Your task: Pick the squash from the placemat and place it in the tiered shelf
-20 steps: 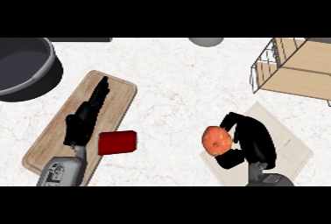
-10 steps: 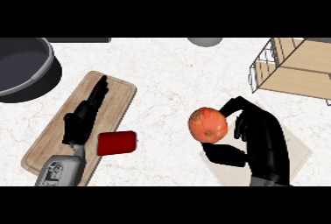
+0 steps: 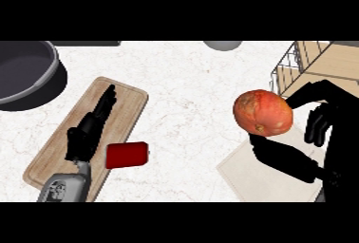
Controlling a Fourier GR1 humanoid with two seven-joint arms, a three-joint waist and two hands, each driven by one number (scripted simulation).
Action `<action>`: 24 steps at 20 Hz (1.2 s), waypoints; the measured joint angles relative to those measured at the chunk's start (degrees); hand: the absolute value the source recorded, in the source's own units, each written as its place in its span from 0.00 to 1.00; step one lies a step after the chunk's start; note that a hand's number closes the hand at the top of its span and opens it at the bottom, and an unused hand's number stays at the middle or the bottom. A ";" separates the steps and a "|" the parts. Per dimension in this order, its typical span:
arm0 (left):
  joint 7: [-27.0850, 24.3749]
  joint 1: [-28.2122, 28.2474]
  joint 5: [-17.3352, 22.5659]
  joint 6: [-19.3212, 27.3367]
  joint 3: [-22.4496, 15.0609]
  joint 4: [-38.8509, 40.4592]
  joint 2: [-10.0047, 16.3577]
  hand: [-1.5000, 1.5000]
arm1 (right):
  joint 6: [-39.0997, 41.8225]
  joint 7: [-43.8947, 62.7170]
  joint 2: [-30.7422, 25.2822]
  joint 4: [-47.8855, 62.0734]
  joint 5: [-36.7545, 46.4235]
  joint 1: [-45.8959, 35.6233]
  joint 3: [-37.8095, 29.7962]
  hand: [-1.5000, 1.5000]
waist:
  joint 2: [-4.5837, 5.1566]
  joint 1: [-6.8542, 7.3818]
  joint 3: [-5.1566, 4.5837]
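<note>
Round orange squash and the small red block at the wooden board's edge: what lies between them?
Nothing; the head view shows only bare white marbled counter between the round orange squash, held by the right hand, and the small red block.

Squash [image 3: 263, 113] orange-red, yellowish mottling. Worktop [image 3: 189, 85] white, faint grey marbling. Board [image 3: 126, 102] pale wood grain. Block [image 3: 127, 154] red. Pot [image 3: 28, 76] dark grey. Placemat [image 3: 263, 182] beige. Shelf [image 3: 336, 61] light wood. Left hand [image 3: 88, 130], right hand [image 3: 336, 135] black.
</note>
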 measured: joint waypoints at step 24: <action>-1.59 -0.94 -0.73 0.39 -0.02 2.54 -1.25 0.50 | 6.67 -6.78 -17.32 16.92 -2.33 -25.81 -27.45 1.00 | 0.15 0.18 0.04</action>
